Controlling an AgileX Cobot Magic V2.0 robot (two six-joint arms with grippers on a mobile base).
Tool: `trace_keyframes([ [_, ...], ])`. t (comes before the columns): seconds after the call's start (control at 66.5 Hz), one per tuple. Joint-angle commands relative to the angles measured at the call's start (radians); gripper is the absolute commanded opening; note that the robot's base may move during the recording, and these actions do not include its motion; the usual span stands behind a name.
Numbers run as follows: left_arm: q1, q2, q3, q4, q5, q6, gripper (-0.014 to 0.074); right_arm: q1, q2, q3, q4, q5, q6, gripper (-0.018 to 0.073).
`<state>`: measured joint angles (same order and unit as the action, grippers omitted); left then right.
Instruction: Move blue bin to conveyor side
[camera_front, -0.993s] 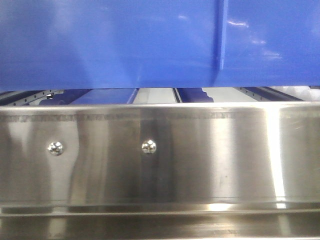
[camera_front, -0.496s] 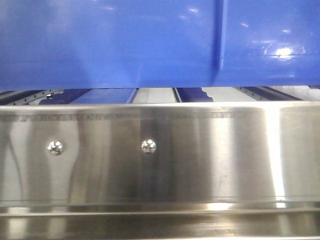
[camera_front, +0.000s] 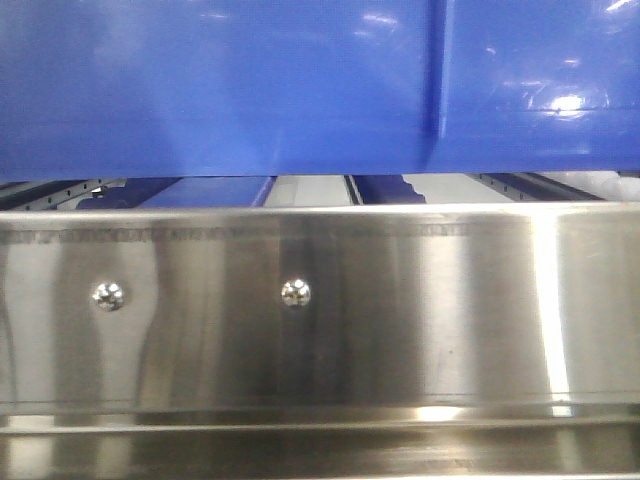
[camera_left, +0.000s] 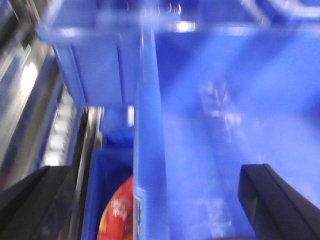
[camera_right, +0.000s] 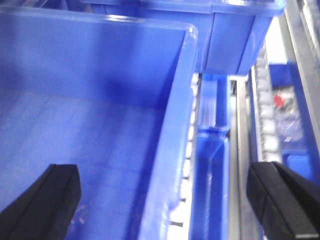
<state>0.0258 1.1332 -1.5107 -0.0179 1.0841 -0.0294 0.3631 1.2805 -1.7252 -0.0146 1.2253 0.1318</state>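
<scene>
While both pairs of jaws stand wide, you have the one blue bin (camera_front: 220, 90) straddled. One wall rises between the two black fingers of the left gripper (camera_left: 155, 172), and another rises between the two of the right gripper (camera_right: 166, 167), with a gap on either side. The bin's long wall lies just above the steel rack (camera_front: 320, 400), whose front panel carries two screws (camera_front: 108, 295).

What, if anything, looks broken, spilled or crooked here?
Nothing stands out. The blue bin looks whole, its visible floor bare, roughly level above the steel rack. The left gripper and right gripper each straddle a side wall, open. The left wrist view is blurred, so small flaws there could go unseen.
</scene>
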Motion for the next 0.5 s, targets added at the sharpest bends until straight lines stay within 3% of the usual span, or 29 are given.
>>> trace_keyframes([
  [0.0,0.003,0.024,-0.023,0.000,0.015,0.006,0.0556,-0.001,0.026,-0.008,-0.029,-0.004,0.023,0.0559],
  [0.196,0.003,0.139,-0.135,0.006,0.137,0.029,0.0556,-0.001,0.083,-0.008,-0.058,-0.004,0.060,0.0559],
  [0.481,0.003,0.274,-0.287,0.045,0.137,0.029,0.0556,-0.001,0.143,-0.008,-0.052,-0.004,0.092,0.0559],
])
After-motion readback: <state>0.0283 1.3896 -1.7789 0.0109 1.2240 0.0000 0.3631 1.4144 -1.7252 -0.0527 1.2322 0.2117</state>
